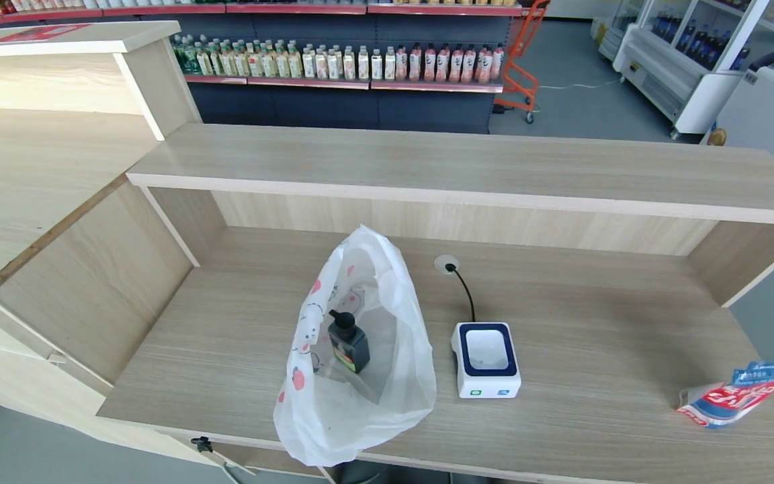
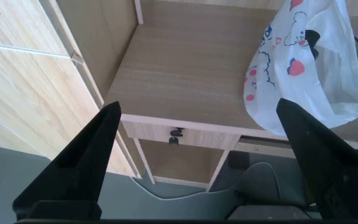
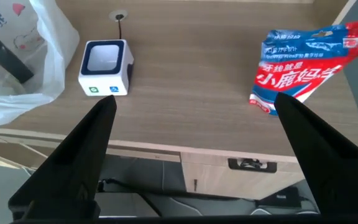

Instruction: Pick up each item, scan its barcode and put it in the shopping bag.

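A white shopping bag (image 1: pixel 360 356) with red prints stands open on the wooden counter (image 1: pixel 595 349), and a dark pump bottle (image 1: pixel 347 341) stands inside it. Right of the bag sits the white barcode scanner (image 1: pixel 486 358) with a dark-framed window. A blue, red and white pouch (image 1: pixel 746 392) lies at the counter's right edge. My left gripper (image 2: pixel 197 162) hangs open higher than the counter's front edge, left of the bag (image 2: pixel 303 62). My right gripper (image 3: pixel 197 158) is open in front of the counter, between the scanner (image 3: pixel 106 67) and the pouch (image 3: pixel 303 62).
The scanner's black cable (image 1: pixel 464 289) runs to a hole in the counter. A raised shelf (image 1: pixel 467 168) borders the back, and wooden side walls (image 1: pixel 91 282) close in the left. A drawer with a lock (image 2: pixel 176 133) sits under the counter.
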Robot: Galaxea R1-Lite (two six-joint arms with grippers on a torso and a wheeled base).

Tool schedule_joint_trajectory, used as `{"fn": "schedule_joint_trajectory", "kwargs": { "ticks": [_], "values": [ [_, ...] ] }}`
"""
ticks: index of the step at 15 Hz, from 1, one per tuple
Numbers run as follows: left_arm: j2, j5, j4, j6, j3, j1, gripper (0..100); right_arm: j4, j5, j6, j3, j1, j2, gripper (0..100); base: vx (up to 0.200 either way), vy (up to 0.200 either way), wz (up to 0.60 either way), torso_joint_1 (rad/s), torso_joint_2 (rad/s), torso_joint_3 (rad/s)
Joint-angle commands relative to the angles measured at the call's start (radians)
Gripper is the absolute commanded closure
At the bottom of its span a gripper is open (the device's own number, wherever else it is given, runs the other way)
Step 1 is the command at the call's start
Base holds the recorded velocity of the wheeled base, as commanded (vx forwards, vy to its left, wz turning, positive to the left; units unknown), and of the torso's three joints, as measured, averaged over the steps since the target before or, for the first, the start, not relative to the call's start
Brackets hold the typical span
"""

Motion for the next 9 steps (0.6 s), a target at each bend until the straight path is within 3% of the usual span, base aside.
{"fn": "schedule_joint_trajectory", "kwargs": {
  "ticks": [1,5,9],
  "values": [
    [0.000,0.001,0.000,-0.002,0.000,0.000,0,0.000,0.001,0.000,0.000,0.000,0.004,0,-0.200,-0.200,0.00,0.022,0.01,0.007],
    [0.000,-0.001,0.000,0.001,0.000,0.000,0,0.000,0.001,0.000,0.000,0.000,0.004,0,-0.200,-0.200,0.00,-0.001,0.00,0.004],
    [0.000,-0.001,0.000,0.003,0.000,0.000,0,0.000,0.001,0.001,0.000,0.000,0.004,0,0.000,0.000,0.00,0.000,0.00,0.000]
  ]
}}
